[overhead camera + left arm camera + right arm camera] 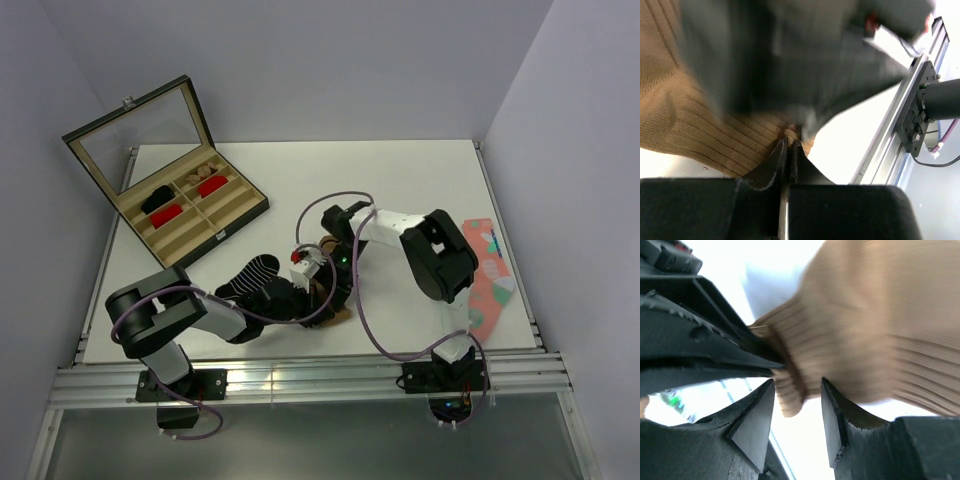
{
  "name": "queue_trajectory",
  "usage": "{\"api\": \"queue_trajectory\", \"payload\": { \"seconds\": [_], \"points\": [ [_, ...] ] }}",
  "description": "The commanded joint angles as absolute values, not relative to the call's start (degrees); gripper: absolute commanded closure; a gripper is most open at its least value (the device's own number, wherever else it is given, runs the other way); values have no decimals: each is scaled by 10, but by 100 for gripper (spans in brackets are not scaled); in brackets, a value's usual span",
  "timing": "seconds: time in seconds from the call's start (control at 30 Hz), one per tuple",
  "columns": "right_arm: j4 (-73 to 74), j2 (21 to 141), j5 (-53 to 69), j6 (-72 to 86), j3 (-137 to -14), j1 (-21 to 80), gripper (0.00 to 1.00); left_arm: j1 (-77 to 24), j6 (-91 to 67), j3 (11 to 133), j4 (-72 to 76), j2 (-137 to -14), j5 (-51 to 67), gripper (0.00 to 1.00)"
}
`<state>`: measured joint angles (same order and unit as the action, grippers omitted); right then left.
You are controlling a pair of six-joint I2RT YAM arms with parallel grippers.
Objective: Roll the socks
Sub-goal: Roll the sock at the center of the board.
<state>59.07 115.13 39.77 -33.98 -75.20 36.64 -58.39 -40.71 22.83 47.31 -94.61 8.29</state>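
Socks seen from above: the tan sock (342,314) lies on the desk (400,180) in the lower centre of the frame, mostly hidden under the two wrists that meet over it. Brown cloth shows above and below them, so I judge its long axis runs roughly up and down the frame. The striped sock (250,272) lies just to the left, against the left forearm and nearer that arm. The left pincer (303,288) and right pincer (328,278) are too crowded here to read.

From the left wrist, the left pincer (789,146) is pressed narrow at lower centre, with the edge of the tan sock (700,115) nipped at its tips. The rest of the cloth spreads away to the upper left. A blurred dark mass fills the top of the frame, probably the other arm.

From the right wrist, the right pincer (796,387) stands wide. Its jaws sit either side of the sock's end with a gap on each side, gripping nothing. The tan sock (875,325) runs off to the upper right. The left pincer (777,365) comes in from the left, clamped on the cuff edge just above.

My guess is that any rolling must go from this pinched end toward the upper right.
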Motion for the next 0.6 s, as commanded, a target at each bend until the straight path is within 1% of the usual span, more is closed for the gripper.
{"api": "queue_trajectory", "payload": {
  "seconds": [0.0, 0.23, 0.3, 0.43, 0.57],
  "points": [
    [513, 1103, 374, -328, -749, 337, 50, -587, -420, 221, 398, -971, 89, 100],
    [509, 1060, 379, -323, -742, 286, 50, -585, -441, 223, 399, -982, 92, 100],
    [496, 1032, 371, -325, -730, 268, 50, -581, -449, 222, 398, -983, 97, 100],
    [453, 972, 354, -339, -674, 244, 53, -557, -477, 214, 406, -983, 125, 100],
    [415, 913, 344, -379, -624, 234, 53, -539, -486, 233, 354, -979, 146, 100]
  ]
}}
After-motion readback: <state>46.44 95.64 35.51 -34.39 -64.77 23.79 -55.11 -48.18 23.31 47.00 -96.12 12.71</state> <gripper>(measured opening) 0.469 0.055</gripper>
